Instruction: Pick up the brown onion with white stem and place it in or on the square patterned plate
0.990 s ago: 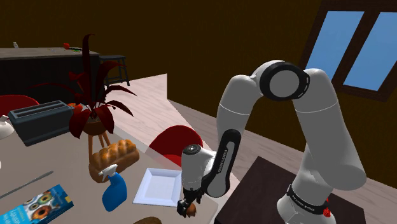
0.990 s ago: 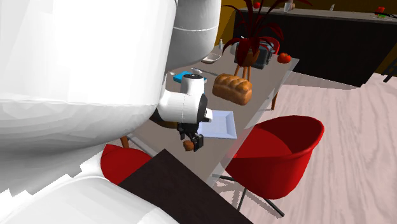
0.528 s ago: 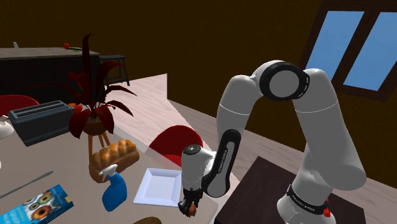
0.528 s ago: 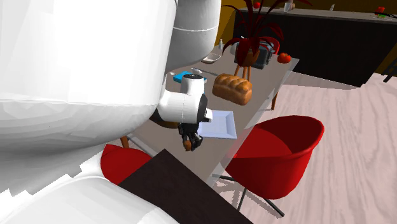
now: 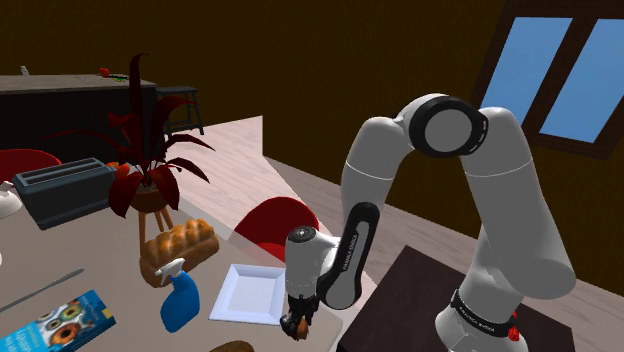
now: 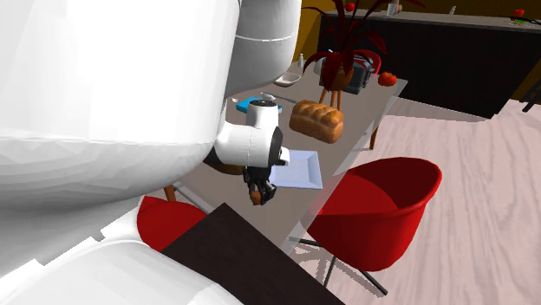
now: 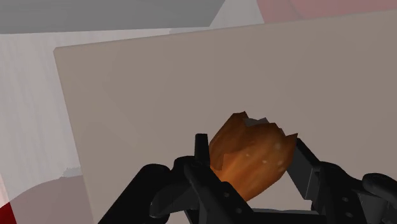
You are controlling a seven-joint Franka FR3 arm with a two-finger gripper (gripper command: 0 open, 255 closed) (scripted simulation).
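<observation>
Claw [image 7: 248,159] pinching brown onion [image 7: 245,149], 2 black fingers clasping its sides, jagged top pointing away from the hand. Pale table [image 7: 159,95] underneath. In shoulder view, held at table's near corner by the dark stand [image 5: 392,300], just beside white square plate [image 5: 248,292], not on it. Contact with table: cannot tell. Farther along: blue spray bottle [image 5: 180,303], bread loaf [image 5: 178,248], red-leaved plant [image 5: 150,165], dark toaster [image 5: 65,190]. Red chair [image 6: 381,212] beside table in second exterior view.
</observation>
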